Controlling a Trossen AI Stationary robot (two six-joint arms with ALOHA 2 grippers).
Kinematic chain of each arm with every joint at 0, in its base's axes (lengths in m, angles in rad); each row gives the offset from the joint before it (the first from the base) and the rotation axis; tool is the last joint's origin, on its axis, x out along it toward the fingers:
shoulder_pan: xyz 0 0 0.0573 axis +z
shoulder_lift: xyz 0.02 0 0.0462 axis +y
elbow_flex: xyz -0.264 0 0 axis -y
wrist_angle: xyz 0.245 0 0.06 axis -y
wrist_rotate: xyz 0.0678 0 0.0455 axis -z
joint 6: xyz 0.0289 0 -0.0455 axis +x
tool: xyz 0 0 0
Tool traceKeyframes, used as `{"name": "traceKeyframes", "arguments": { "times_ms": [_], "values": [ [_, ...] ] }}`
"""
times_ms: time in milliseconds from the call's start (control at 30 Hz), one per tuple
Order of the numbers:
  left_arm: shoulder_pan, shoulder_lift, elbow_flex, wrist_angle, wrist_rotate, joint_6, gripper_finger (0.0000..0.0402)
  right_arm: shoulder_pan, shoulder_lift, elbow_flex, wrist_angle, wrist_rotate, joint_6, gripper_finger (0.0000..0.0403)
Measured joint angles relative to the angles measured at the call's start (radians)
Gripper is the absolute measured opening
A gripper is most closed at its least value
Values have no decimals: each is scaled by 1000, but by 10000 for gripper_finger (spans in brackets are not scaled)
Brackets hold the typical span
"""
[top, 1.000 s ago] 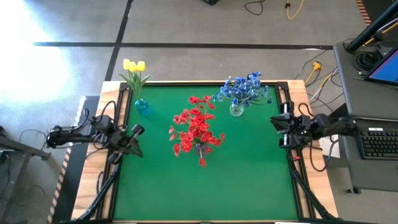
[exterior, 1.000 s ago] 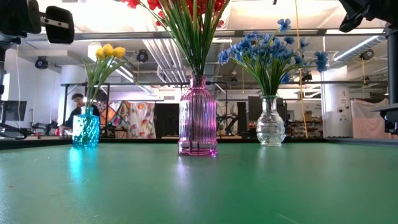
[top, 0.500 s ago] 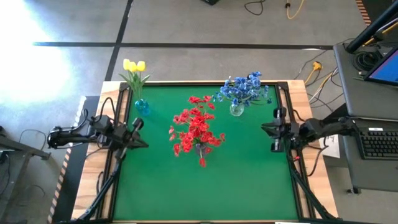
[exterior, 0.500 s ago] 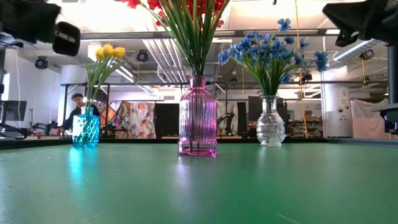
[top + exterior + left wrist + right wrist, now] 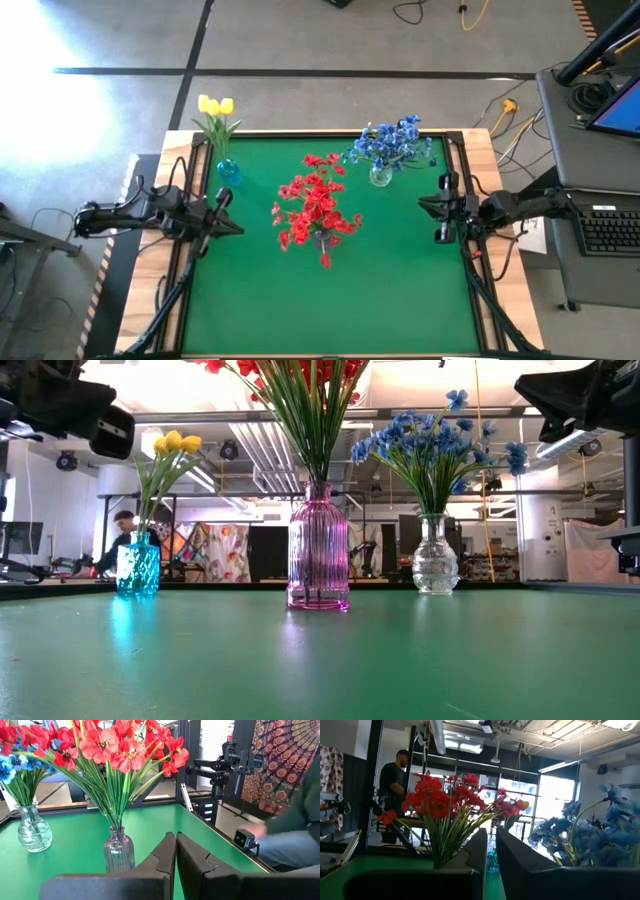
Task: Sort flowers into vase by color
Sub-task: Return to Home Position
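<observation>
Red flowers (image 5: 318, 208) mid desk (image 5: 400, 290) stand between left jaws and right jaws, both pressed together, barely moved in 0.5 s.

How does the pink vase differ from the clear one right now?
The pink vase is ribbed and straight-sided; the clear vase is rounded with a narrow neck. The pink vase holds red flowers, the clear vase blue flowers. Both stand upright on the table.

Three vases stand apart on the green table (image 5: 320, 660): the blue vase (image 5: 138, 570) holds yellow flowers (image 5: 175, 442), the pink vase (image 5: 318, 550) red flowers (image 5: 312, 420), the clear vase (image 5: 436, 560) blue flowers (image 5: 430, 445). My left arm (image 5: 60, 405) and right arm (image 5: 580, 395) hang over the table's left and right edges. A person (image 5: 122, 525) shows beyond the blue vase.
</observation>
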Motion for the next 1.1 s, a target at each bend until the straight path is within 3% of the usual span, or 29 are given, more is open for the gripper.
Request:
{"name": "traceKeyframes", "arguments": {
  "times_ms": [1100],
  "values": [
    [0,61,0,0,1,0,0,0,0,-1,0,0,-1,31]
  ]
}}
